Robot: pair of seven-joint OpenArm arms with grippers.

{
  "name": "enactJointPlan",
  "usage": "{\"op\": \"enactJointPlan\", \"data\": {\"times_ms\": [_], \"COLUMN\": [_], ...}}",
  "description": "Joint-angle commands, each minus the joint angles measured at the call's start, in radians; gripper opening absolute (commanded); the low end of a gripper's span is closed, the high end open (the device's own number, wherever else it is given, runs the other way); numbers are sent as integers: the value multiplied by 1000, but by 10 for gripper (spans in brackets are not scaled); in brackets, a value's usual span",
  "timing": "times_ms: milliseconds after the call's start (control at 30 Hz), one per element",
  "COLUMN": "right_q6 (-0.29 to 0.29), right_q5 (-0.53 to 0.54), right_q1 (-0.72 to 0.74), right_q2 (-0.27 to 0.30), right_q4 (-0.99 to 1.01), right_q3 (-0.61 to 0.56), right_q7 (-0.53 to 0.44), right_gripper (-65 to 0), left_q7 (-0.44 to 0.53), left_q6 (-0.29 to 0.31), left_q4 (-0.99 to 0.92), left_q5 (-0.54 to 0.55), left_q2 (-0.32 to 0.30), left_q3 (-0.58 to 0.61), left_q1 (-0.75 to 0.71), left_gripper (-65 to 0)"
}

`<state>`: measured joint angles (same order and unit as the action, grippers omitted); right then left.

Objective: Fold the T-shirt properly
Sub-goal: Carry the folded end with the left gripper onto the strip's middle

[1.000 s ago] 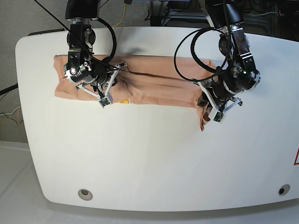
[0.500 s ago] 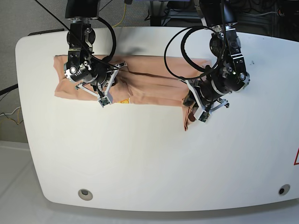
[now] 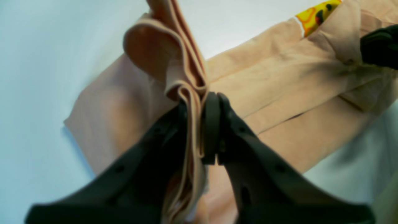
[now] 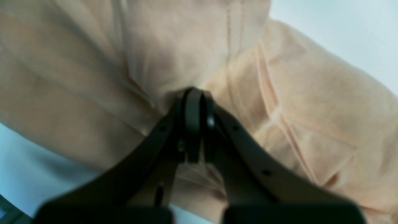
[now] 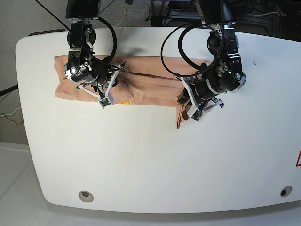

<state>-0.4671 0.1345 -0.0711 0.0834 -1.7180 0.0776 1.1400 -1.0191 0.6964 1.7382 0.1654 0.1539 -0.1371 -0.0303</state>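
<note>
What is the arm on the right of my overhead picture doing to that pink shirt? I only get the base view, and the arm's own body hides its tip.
Observer: That is the robot's left arm. Its wrist camera shows the left arm's fingers closed on the T-shirt, with cloth squeezed between them.
Operator: Just one layer?
Observer: No. Several stacked layers run between the pads, and a hemmed edge curls over above the tips.
Operator: And the other arm?
Observer: The right arm's fingers are shut, with their tips pressed into a pucker of the cloth. I cannot tell whether any fabric is pinched between them.
</note>
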Motion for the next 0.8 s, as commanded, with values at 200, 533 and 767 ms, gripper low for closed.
{"op": "enactJointPlan", "data": {"times_ms": [200, 533, 767], "right_q6": [1, 3, 3], "right_q5": [0, 0, 0], "right_q1": [0, 0, 0], "right_q2": [5, 5, 3], "right_q4": [-4, -4, -4], "right_q3": [0, 0, 0], "right_q7": [16, 16, 16], "right_gripper": [-650, -650, -650], "left_q7": [42, 124, 178], "left_q6": [2, 2, 2], "left_q4": [15, -31, -93], "left_q5": [21, 69, 64], "left_q2": [3, 3, 3], "left_q3": [63, 164, 176], "left_q1": [-30, -78, -78], "left_gripper": [-627, -627, -627]}}
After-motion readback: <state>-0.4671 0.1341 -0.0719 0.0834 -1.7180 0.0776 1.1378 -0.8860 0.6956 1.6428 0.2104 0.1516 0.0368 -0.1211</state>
